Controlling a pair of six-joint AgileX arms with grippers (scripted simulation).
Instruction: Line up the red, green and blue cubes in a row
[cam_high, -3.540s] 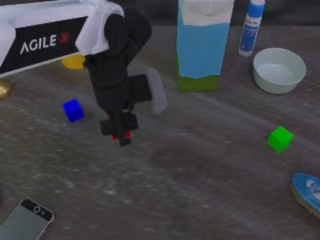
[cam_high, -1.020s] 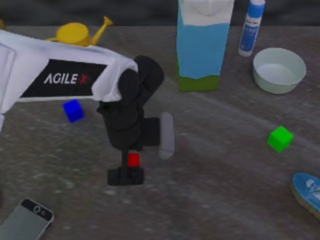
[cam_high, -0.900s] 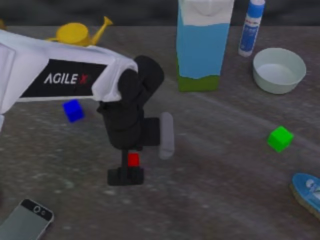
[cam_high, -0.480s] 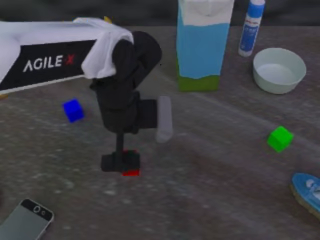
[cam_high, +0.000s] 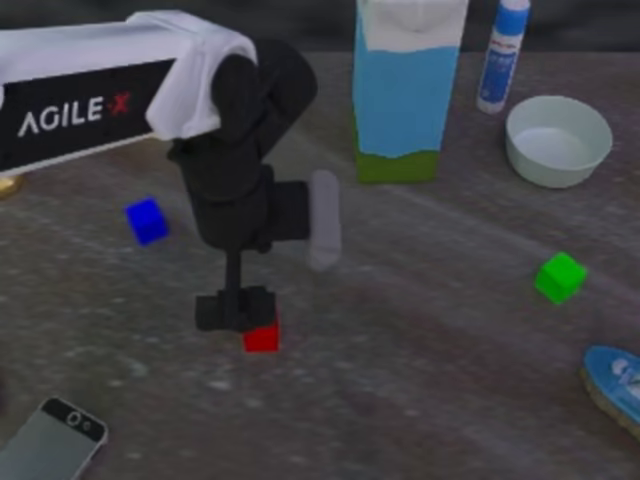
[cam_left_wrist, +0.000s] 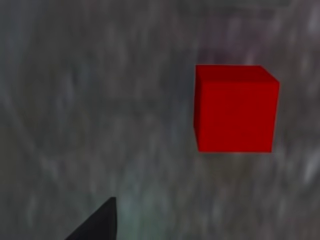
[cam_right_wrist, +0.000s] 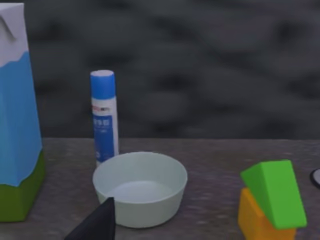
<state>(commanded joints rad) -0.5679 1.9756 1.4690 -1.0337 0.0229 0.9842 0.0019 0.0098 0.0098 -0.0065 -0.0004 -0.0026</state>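
Hovering over the red cube (cam_high: 262, 338), my left pincer (cam_high: 235, 309) has its fingers apart with nothing between them; the cube sits free on the worktop (cam_high: 420, 350), mid-front, seemingly as the row's start. One blue cube (cam_high: 146, 220) lies left, one green cube (cam_high: 559, 277) far right: three cubes.

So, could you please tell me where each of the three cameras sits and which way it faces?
Top view: above the table, looking down at the cubes and clutter; shows the left arm and its pincer beside the red cube.
Left wrist view: on the left arm, facing the tabletop; one dark fingertip shows.
Right wrist view: on the right arm, level with the table, facing the bowl, glue stick and carton; one fingertip shows.
Top and left wrist views share the red cube.
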